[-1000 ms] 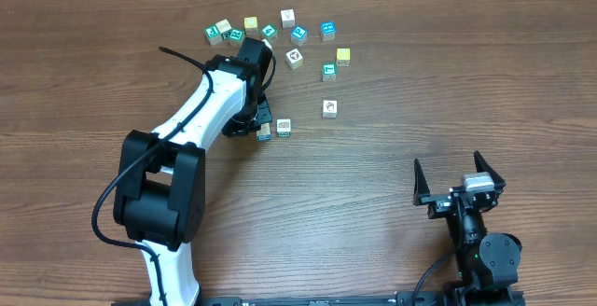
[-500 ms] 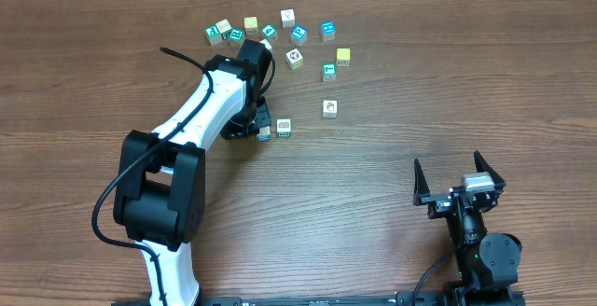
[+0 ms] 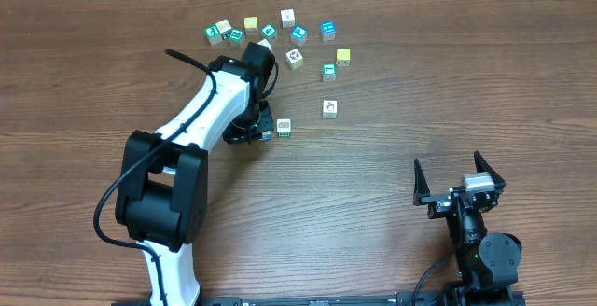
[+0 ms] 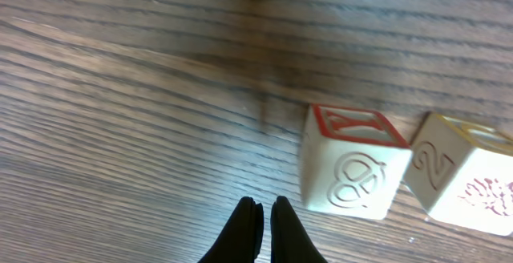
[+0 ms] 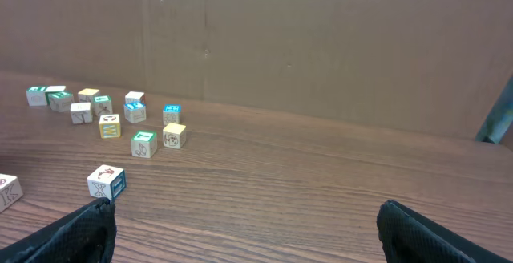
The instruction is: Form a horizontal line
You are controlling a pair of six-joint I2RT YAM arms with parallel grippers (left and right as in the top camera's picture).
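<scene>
The horizontal line (image 3: 276, 130) is only a two-cube start so far, lying just to the right of the left gripper (image 4: 263, 215) and slightly ahead of its tips. That gripper's fingers are pressed together with nothing between them. Over the last second the arm has drifted a little back toward the robot. The red-edged cube (image 4: 353, 163) nearest the tips seems to have been nudged with it, but a small gap still separates it from the second cube (image 4: 465, 183). From the wrist view the two have a small gap between them and sit at slightly different angles, so the pair probably needs squaring before it reads as a straight row.

A single cube (image 3: 329, 107) lies farther right of the gripper. The loose cubes (image 3: 297, 34) are scattered well beyond it, so more pieces are yet to be brought in. The right gripper (image 3: 452, 171) rests spread wide and empty, well away from everything.
</scene>
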